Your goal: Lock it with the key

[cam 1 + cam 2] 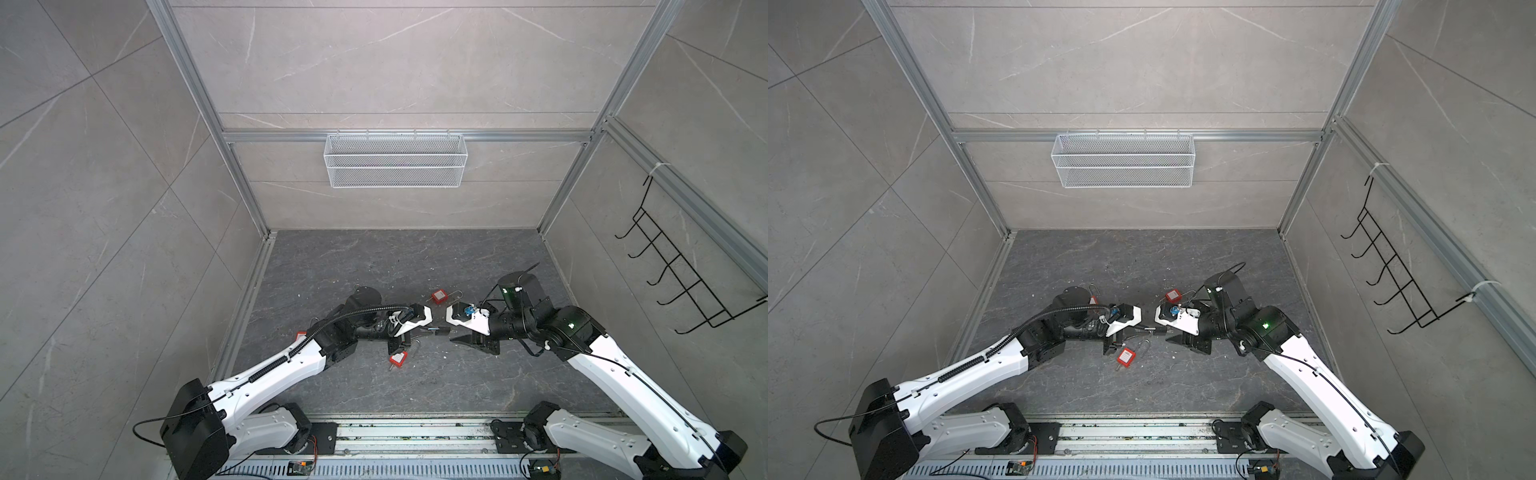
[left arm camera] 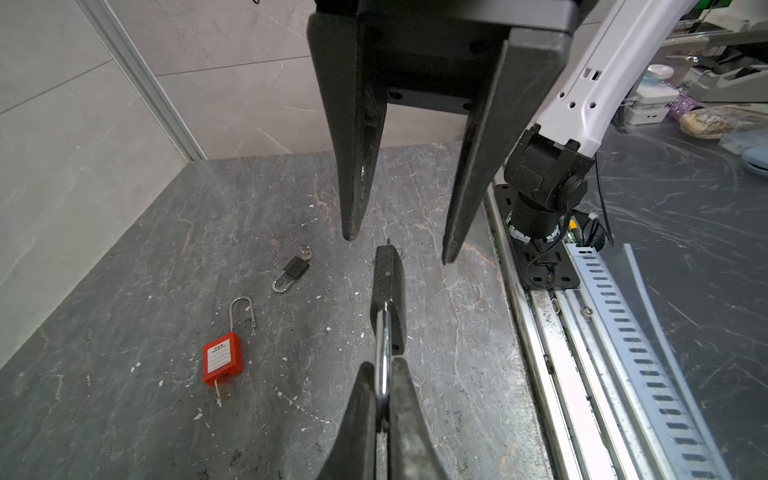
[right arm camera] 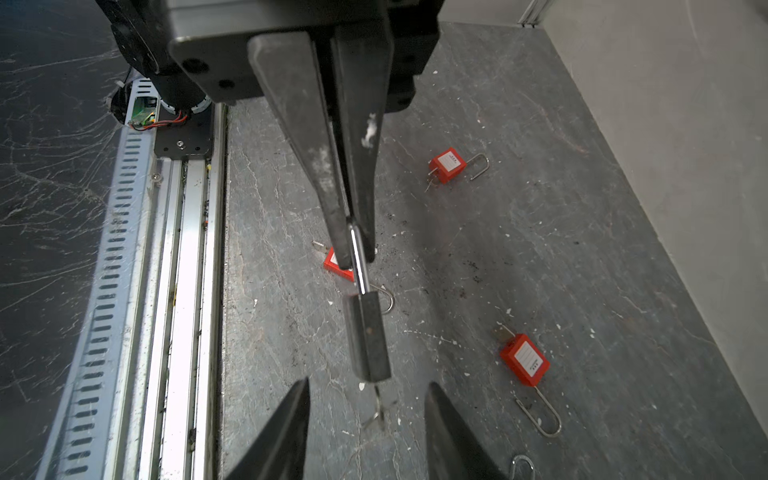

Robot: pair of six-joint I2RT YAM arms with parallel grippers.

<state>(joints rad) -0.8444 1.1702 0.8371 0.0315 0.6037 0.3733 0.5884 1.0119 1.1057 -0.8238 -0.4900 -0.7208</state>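
Observation:
A black padlock point(image 2: 388, 291) hangs in the air above the floor, and my left gripper point(image 2: 384, 368) is shut on its silver shackle point(image 3: 358, 266). The key point(image 3: 377, 399) sticks out of the lock's far end. My right gripper point(image 3: 369, 384) faces that end, open, with the key in the gap between its fingers and touching neither. In both top views the two grippers meet nose to nose at mid-floor, the padlock point(image 1: 441, 331) point(image 1: 1156, 330) between them, left gripper point(image 1: 428, 329) and right gripper point(image 1: 454, 333) partly hidden under their camera mounts.
Three red padlocks lie open on the dark floor: one point(image 1: 439, 296) behind the grippers, one point(image 1: 398, 358) in front, one point(image 1: 301, 334) beside the left arm. A small black padlock point(image 2: 296, 268) lies beyond them. A white wire basket point(image 1: 395, 160) hangs on the back wall, a black hook rack point(image 1: 681, 270) on the right wall.

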